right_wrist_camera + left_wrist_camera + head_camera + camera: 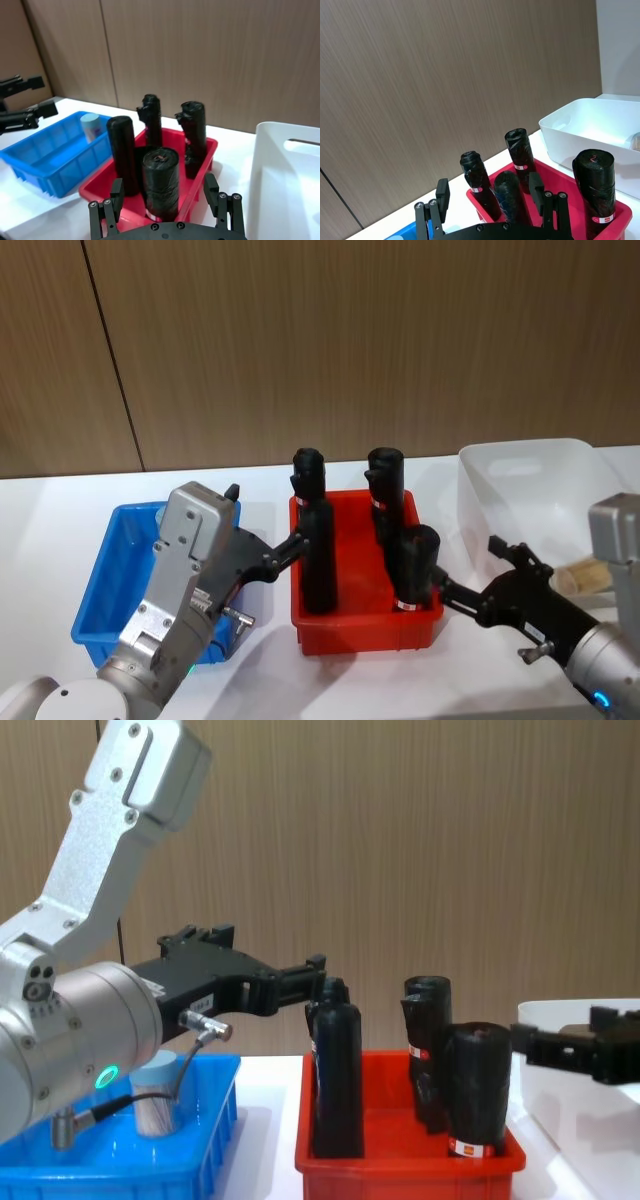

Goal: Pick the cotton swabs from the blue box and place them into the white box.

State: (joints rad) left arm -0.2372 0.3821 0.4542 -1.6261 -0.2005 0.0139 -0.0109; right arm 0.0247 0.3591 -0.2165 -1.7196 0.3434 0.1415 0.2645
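**Both arms raised while one swab tub waited in the blue bin**

Wood-grain panelling backed a white table (pixel 60 505) that carried three bins in a row. At lower left of the head view sat the bright blue ribbed plastic box (pixel 110 575), at centre a red plastic bin (pixel 365 625) holding tall black rolls (pixel 318 560) upright, and at upper right the translucent white smooth-walled box (pixel 520 485).

One clear cotton swab tub with a pale grey-blue lid (pixel 155 1098) stood upright inside the blue box, at lower left of the chest view. Another swab tub (pixel 583 575) already lay in the white box.

The left gripper (pixel 297 542) hung above the blue box's right edge, jaws spread and empty, probably held high to clear the rolls. The right gripper (pixel 497 548) moved low beside the front black roll, fingers parted and holding nothing.
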